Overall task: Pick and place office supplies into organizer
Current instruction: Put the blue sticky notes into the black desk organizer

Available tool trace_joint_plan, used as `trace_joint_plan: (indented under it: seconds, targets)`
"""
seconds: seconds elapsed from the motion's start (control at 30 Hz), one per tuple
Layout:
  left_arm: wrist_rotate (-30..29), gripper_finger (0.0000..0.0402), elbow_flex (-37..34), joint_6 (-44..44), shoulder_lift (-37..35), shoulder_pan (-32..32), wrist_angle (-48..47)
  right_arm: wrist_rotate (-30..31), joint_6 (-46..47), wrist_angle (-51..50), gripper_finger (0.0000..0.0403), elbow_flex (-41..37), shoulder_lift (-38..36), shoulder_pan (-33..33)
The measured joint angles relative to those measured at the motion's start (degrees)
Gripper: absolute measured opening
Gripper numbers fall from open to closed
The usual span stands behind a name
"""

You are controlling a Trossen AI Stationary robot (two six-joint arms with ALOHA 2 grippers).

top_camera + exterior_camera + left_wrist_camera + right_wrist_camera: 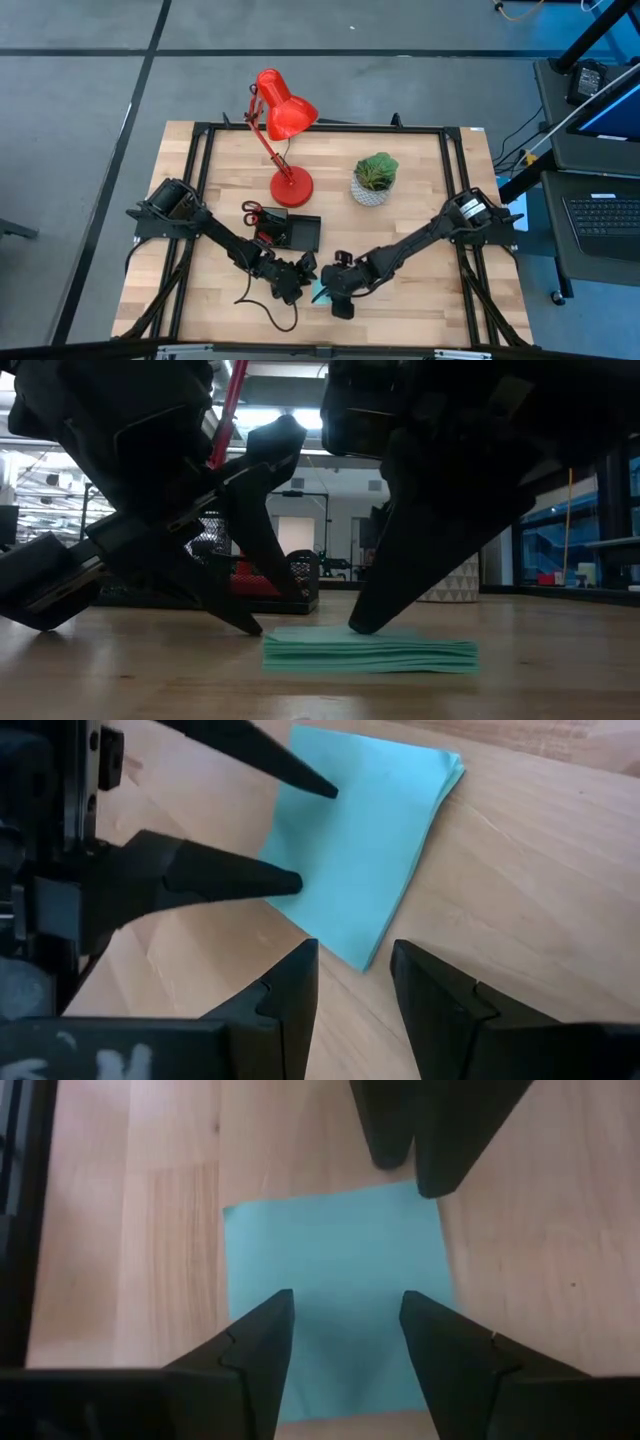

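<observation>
From above, my two arms reach in from either side of the wooden table (pixel 420 170) and meet near its front edge, where my left gripper (pixel 300 275) and my right gripper (pixel 338 290) close in on the light blue sticky-note pad (pixel 320 293), only a sliver of it showing between them; the black organizer (pixel 295 232) sits just behind, with the red-handled scissors (pixel 250 211) at its left end, the red desk lamp (pixel 285 125) behind that and the green plant in its white pot (pixel 374 180) to the lamp's right. At table height, the sticky-note pad (pixel 370 651) lies flat on the wood as a thin stack, one dark fingertip planted on its top near the middle and another fingertip touching down on the table just beside its edge; I cannot tell from here which arm each belongs to. From my left wrist, my left gripper (pixel 355 970) hovers with its fingers a little apart and holding nothing, just off a corner of the pad (pixel 370 840), while my right gripper (pixel 312 835), parted, points onto the paper. From my right wrist, my right gripper (pixel 345 1320) stands open and empty directly over the pad (pixel 335 1270), with my left gripper (pixel 405 1165) at its far edge
</observation>
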Motion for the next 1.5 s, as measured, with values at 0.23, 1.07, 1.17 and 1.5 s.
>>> trace_joint_plan:
  seconds: [0.23,1.07,1.17,1.5]
  targets:
    - [-0.11,0.0129,0.0,-2.13,0.02,-0.85,-0.05,-1.0,-2.82,-0.92,0.0194,0.08,0.0,-0.65]
    - [-6.78,0.0129,-0.33,-14.03,-1.18,-4.68,-1.01,13.24,15.2,-6.16,0.0193,0.34,2.78,-0.1]
    - [-7.5,0.013,-0.37,-14.79,-1.66,-4.73,-1.32,13.46,16.94,-6.39,0.0193,0.34,2.78,-0.11]
    - [-11.37,0.0144,0.13,-20.35,-1.68,-7.0,-2.01,13.39,17.87,-7.83,0.0194,1.29,2.75,-0.15]
